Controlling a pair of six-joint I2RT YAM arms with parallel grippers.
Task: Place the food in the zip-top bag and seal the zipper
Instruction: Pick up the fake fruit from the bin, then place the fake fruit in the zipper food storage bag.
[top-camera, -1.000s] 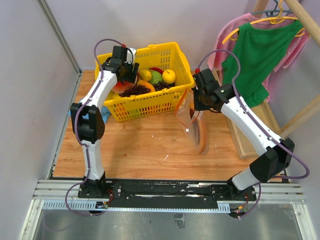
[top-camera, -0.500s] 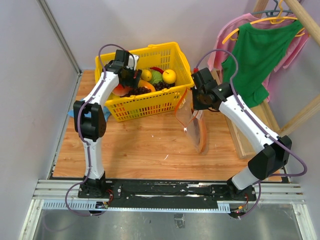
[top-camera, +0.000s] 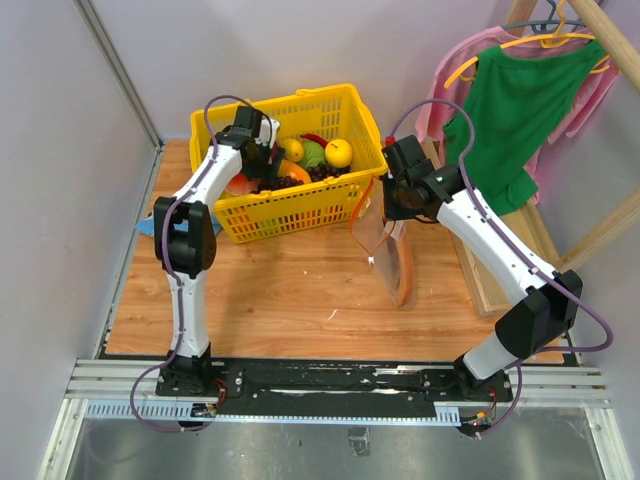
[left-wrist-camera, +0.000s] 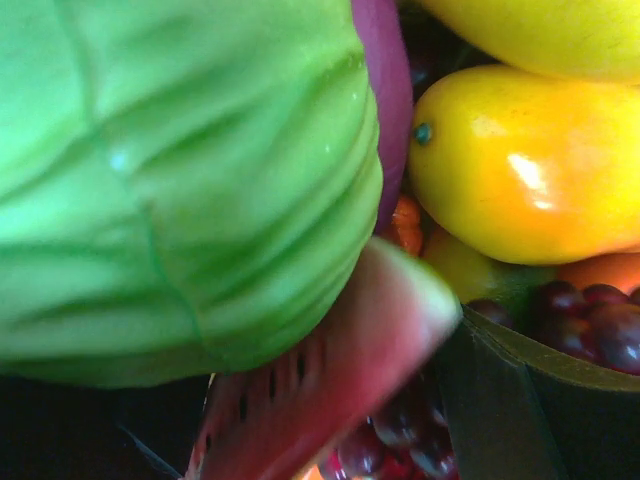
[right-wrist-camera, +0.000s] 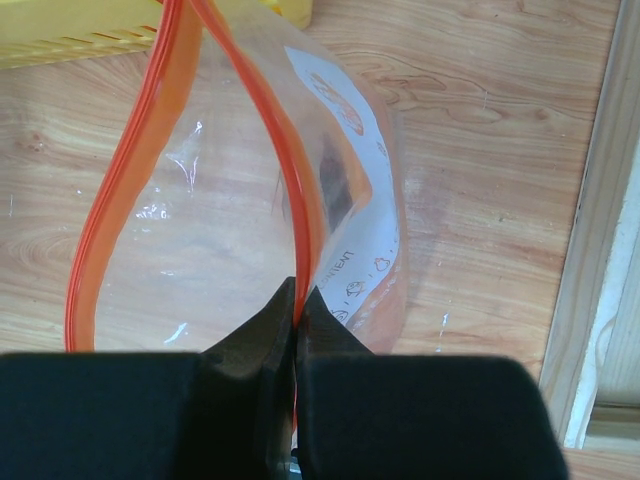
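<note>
**On the wooden table (top-camera: 290, 290), nothing is packed yet**

Nearest to us, on the right side of the table, the right gripper (right-wrist-camera: 298, 300) is pinched tight on the zipper (right-wrist-camera: 120, 180), the orange strip of the zip-top bag (right-wrist-camera: 220, 220). The bag hangs down toward the wood. Its mouth gapes open, and no food can be seen inside.

Farther back on the left sits the yellow basket (top-camera: 300, 210). The left gripper (top-camera: 262, 152) is down among the toys in it. A moment ago it was higher up, and its fingers were less spread. Now it has come down over the fruit and its fingers stand wide apart, squeezing nothing.

Right under it lies the watermelon slice (left-wrist-camera: 320, 380), between the two fingers. The green cabbage (left-wrist-camera: 170, 170) is pressed close beside it. The yellow fruit (left-wrist-camera: 520, 170) and the purple grapes (left-wrist-camera: 590, 320) lie just past it.

So the hand looks ready to grab the slice. It should take care not to catch the cabbage too.
</note>
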